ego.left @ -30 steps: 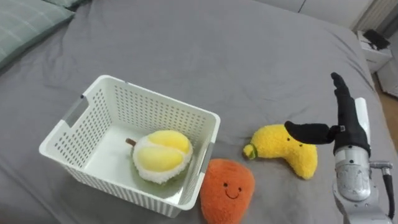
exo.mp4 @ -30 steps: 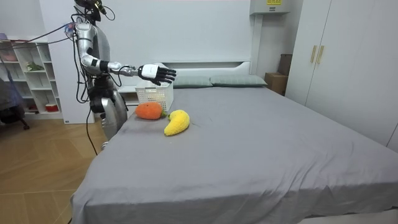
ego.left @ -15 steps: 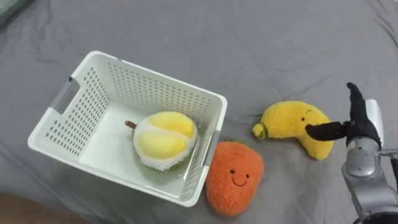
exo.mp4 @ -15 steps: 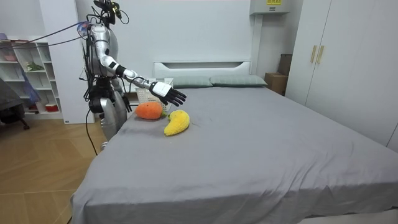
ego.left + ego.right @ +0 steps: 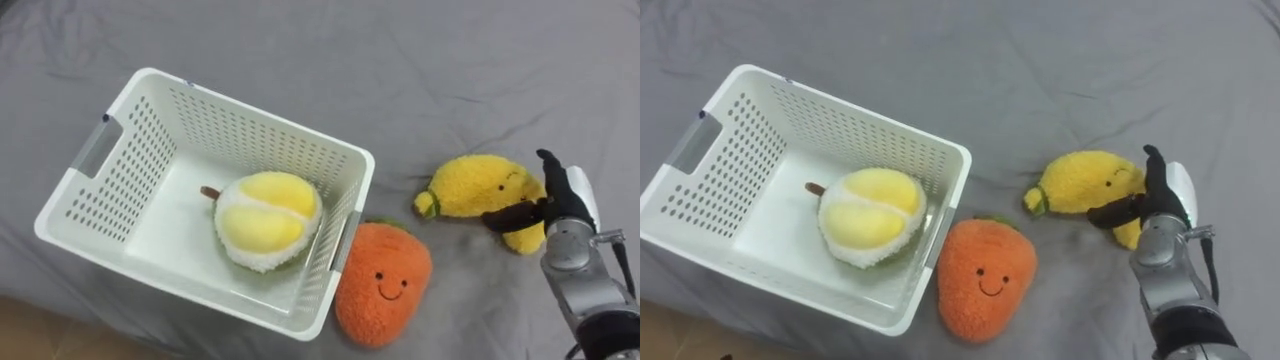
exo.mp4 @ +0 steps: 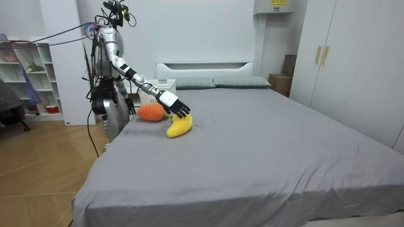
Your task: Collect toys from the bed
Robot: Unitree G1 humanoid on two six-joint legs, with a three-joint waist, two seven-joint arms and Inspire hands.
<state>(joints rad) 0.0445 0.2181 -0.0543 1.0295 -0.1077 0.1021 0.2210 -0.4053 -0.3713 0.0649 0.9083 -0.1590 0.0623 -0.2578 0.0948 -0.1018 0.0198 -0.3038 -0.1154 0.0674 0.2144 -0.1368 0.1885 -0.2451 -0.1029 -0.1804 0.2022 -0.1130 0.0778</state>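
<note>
Left eye view shows the right hand, fingers spread, now lowered onto the banana toy.

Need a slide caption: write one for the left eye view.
Open right hand at the banana plush; durian plush lies in the basket.

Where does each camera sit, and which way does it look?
Left eye view: on the robot's head, looking down at the grey bed, the white perforated plastic basket, the orange plush carrot and the yellow plush banana; its right hand shows at lower right.
Right eye view: beside it, same downward look, same hand.
Room view: standing off the bed's foot, looking towards the headboard; the whole robot stands at the bedside.
Shared: all show banana and right hand.
</note>
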